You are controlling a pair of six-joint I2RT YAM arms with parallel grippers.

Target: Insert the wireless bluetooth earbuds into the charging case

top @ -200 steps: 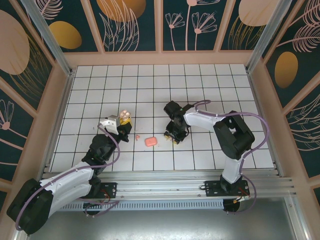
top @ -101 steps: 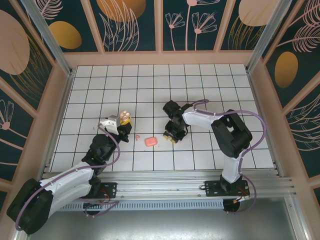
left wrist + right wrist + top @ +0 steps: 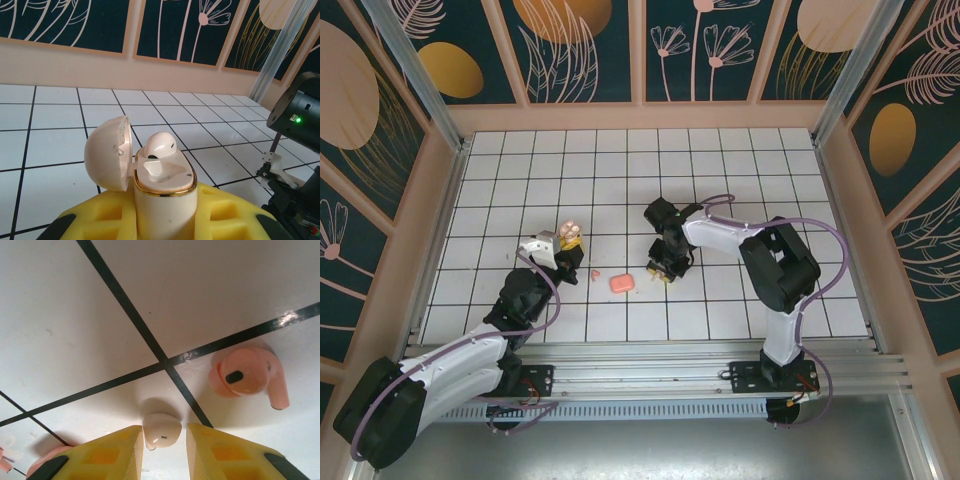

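The left jaws are closed on the charging case (image 3: 162, 197), which stands upright between their yellow pads (image 3: 95, 220), gripped low on its cream body. Its domed lid (image 3: 106, 152) is swung open to one side. One pale earbud (image 3: 158, 145) sits in the case, its rounded head rising above the gold rim. From the top camera, this case is held above the left-centre of the white, black-gridded tabletop (image 3: 720, 180).

The right jaws point straight down at the tabletop near its middle, their own yellow pads (image 3: 107, 455) standing a narrow way apart. A second pale earbud (image 3: 161, 430) lies on the tile between them. One pad looks to be touching it, while a sliver of gap shows at the other, so the jaws flank it rather than clamp it. It lies just beside a crossing of two grid lines.

A pink earbud (image 3: 249, 377) lies close by on the next tile across the line, stem pointing down in the wrist view and apart from the jaws.

Between the two arms, the coral-pink box (image 3: 621, 283) rests flat on the tabletop, just left of the right jaws. A tiny pink piece (image 3: 594, 274) lies between this box and the left arm — too small to make out its shape.
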